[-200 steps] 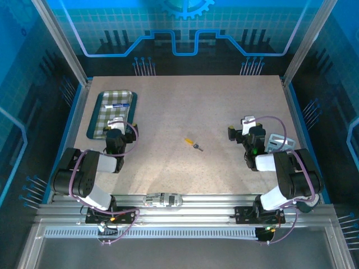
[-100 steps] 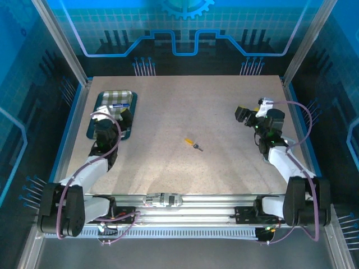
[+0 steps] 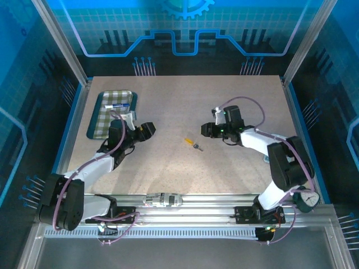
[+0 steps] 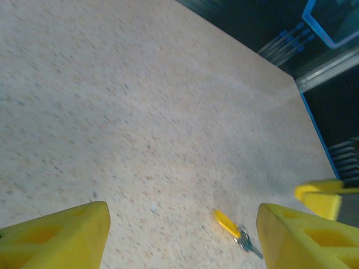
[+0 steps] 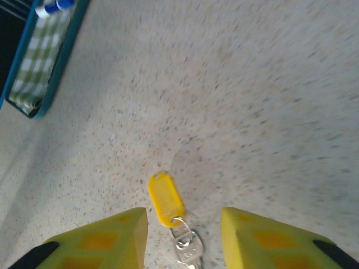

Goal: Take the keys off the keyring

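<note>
Now | keyring [image 3: 189, 141] far-left, keys [image 3: 198, 147] near-right, diag | L tool [image 3: 147, 129], R tool [image 3: 207, 129] spread, empty

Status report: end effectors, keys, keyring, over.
Left end effector open, right end effector open, both empty. Keys on keyring, on table between them. Nothing blocks either approach.

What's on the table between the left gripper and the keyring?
Nothing: the top view shows bare tabletop between the left gripper and the keyring.

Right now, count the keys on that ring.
1 clear: a key joined to the yellow keyring, lying on the table. Another may lie stacked under it; too small to tell.
</note>
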